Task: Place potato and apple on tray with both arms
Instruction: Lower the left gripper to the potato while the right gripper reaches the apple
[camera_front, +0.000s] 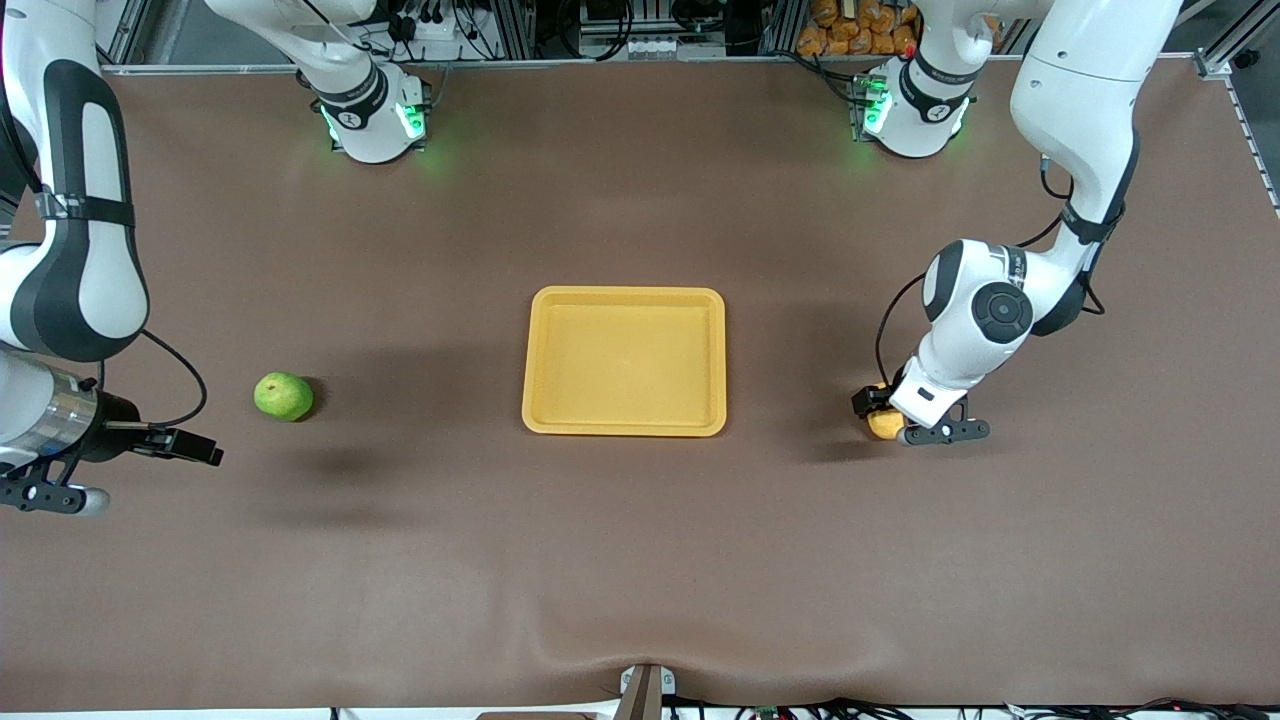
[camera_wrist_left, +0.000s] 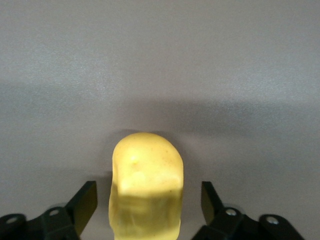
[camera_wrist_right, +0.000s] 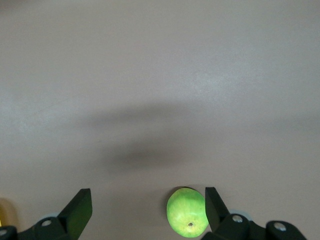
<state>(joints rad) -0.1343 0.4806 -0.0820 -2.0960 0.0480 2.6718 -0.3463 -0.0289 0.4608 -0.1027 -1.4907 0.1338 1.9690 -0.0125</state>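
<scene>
The potato (camera_wrist_left: 146, 187) sits between the left tool (camera_wrist_left: 147, 207) fingers (open, not touching).

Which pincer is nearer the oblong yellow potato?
Left. The left pincer straddles the oblong yellow potato, fingers either side, not touching. The right pincer is by the round green apple.

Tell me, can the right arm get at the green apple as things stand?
Probably yes. The apple lies alone on bare table at the right arm's end, and the right end effector hangs open nearby, with nothing seen between them. It must still line up over it.
</scene>
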